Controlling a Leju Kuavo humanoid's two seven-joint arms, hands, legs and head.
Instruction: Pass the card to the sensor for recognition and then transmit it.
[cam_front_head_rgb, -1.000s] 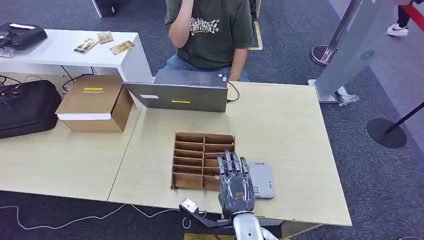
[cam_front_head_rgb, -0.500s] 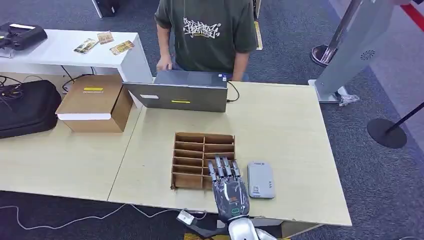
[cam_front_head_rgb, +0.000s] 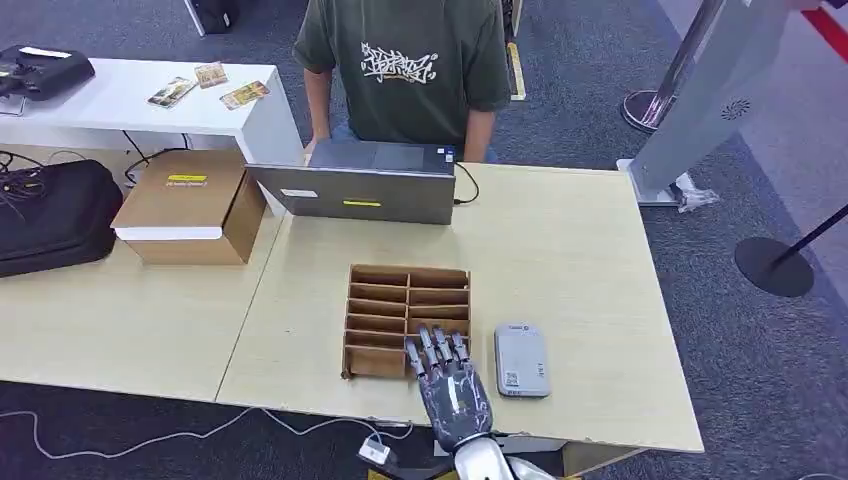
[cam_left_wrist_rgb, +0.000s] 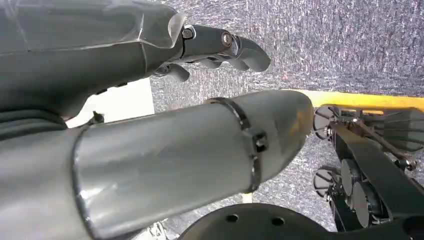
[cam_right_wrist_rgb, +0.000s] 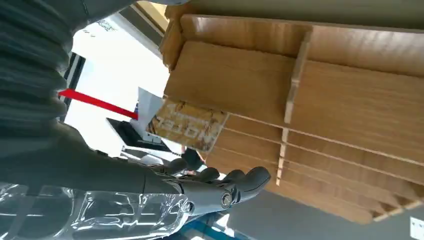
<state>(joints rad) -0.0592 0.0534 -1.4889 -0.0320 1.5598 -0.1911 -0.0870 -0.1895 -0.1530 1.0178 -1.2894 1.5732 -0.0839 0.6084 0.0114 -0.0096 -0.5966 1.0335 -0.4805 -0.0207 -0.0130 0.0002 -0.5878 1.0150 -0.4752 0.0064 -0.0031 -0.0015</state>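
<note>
a: where is the right hand (cam_front_head_rgb: 450, 385) sitting?
b: it is hovering over the near edge of the bench (cam_front_head_rgb: 580, 250), with its fingers (cam_front_head_rgb: 432, 348) lying straight and slightly spread above the near right slots of the wooden divider tray (cam_front_head_rgb: 405, 318). it is gripping nothing that i can make out.
a: and the card (cam_right_wrist_rgb: 187, 125)?
b: in the right wrist view a tan printed card is standing out from a tray slot, just beyond the fingertips. a gap is showing between it and the dark fingers (cam_right_wrist_rgb: 245, 182), so they are not touching it. from the head view the hand is covering that part of the tray, so i cannot tell which slot it is in.
a: the sensor?
b: the grey card reader (cam_front_head_rgb: 521, 359) is lying flat on the bench just right of the tray, beside the hand and apart from it.
a: the left hand (cam_left_wrist_rgb: 150, 100)?
b: it is hanging over grey carpet (cam_left_wrist_rgb: 350, 45) in its own wrist view. the dark fingers (cam_left_wrist_rgb: 235, 47) are curling a little and holding nothing, with the thumb standing apart from them.
a: anything else?
b: a person in a green t-shirt (cam_front_head_rgb: 405, 65) is sitting at the far side behind a grey laptop (cam_front_head_rgb: 360, 185). a cardboard box (cam_front_head_rgb: 190, 205) and a black bag (cam_front_head_rgb: 55, 215) are resting to the left.
</note>
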